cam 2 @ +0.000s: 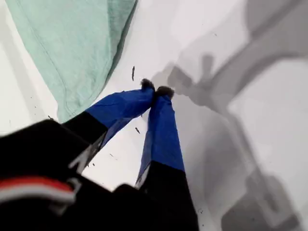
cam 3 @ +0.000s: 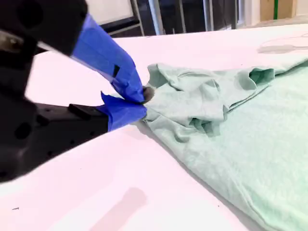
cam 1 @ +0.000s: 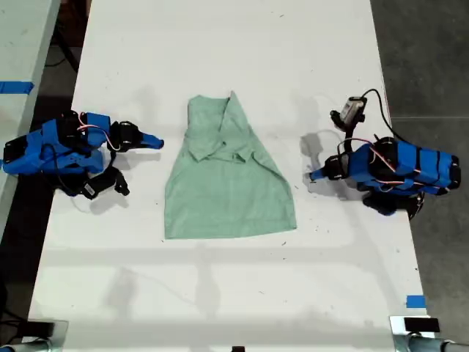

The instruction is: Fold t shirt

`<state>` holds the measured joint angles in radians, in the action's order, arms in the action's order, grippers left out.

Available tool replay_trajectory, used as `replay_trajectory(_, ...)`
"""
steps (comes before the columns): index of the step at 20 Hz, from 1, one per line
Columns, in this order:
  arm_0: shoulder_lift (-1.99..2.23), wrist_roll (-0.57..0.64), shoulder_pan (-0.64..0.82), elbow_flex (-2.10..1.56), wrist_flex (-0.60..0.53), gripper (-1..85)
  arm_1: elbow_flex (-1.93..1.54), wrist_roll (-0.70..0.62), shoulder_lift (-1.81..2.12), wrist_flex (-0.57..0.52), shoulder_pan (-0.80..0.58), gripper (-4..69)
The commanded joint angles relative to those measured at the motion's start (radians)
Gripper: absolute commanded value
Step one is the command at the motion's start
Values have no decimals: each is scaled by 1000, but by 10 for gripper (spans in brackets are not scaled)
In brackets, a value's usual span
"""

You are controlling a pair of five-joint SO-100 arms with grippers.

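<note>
My first gripper (cam 2: pixel 155 90) has its blue jaws pressed together on nothing, tips resting just above the white table (cam 1: pixel 220 44), near the hem corner of the t shirt (cam 1: pixel 227 191) at the exterior view's right. My second gripper (cam 3: pixel 143 98) is likewise closed and empty, just beside the bunched sleeve folds on the exterior view's left. Beyond both, the pale mint t shirt lies flat mid-table, sleeves already turned inward, hem spread wide. The cloth looks thin, light and limp; it would likely sag and slide, so pinching hem corners or edges seems best.
</note>
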<state>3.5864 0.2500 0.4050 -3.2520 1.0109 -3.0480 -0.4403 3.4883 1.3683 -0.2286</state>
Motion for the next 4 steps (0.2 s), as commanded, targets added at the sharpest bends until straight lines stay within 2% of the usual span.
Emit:
replay_trajectory(1,9,9,2,-41,0,-3,-41,-11,12,8,-8,19)
replay_trajectory(4,9,9,2,-41,0,-3,-41,-12,12,8,-6,19)
